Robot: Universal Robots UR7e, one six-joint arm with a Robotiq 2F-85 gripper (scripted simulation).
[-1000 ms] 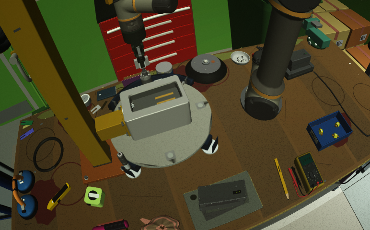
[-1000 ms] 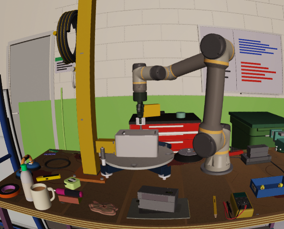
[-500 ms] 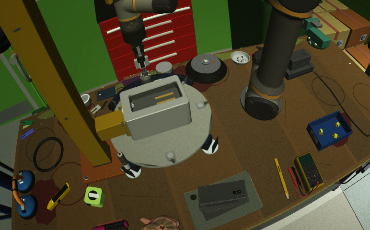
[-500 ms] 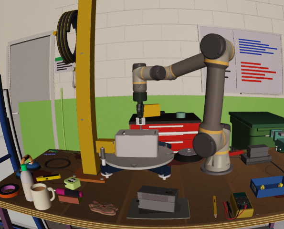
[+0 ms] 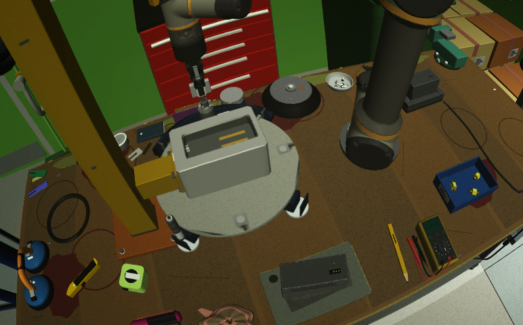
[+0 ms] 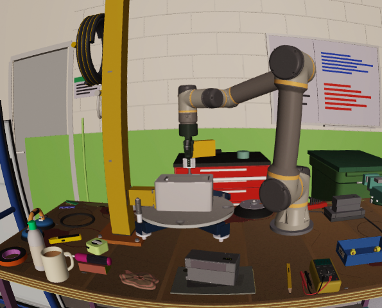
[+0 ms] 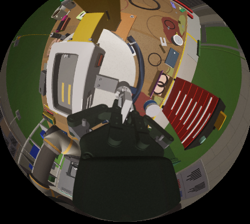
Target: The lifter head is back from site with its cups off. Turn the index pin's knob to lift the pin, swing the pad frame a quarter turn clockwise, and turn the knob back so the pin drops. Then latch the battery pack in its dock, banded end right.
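At the bench's middle the lifter head sits on a round grey plate (image 5: 232, 189) carried by the dark blue pad frame (image 6: 184, 228). Its grey housing holds the open battery dock (image 5: 219, 136), with two yellow strips inside. At the housing's far side stands the index pin's knob (image 5: 205, 105), and my gripper (image 5: 202, 94) comes straight down on it, closed around the knob. The dark grey battery pack (image 5: 314, 276) lies on a grey mat (image 5: 315, 282) near the front edge, apart from the head. Its banded end cannot be made out.
Behind the head stands a red drawer cabinet (image 5: 220, 48), with a black disc (image 5: 291, 96) beside it. A yellow post (image 5: 71, 112) rises just left of the head. My arm's base (image 5: 371, 137) stands to the right, and a pencil (image 5: 397, 251), meter (image 5: 436, 243) and blue tray (image 5: 464, 184) lie front right.
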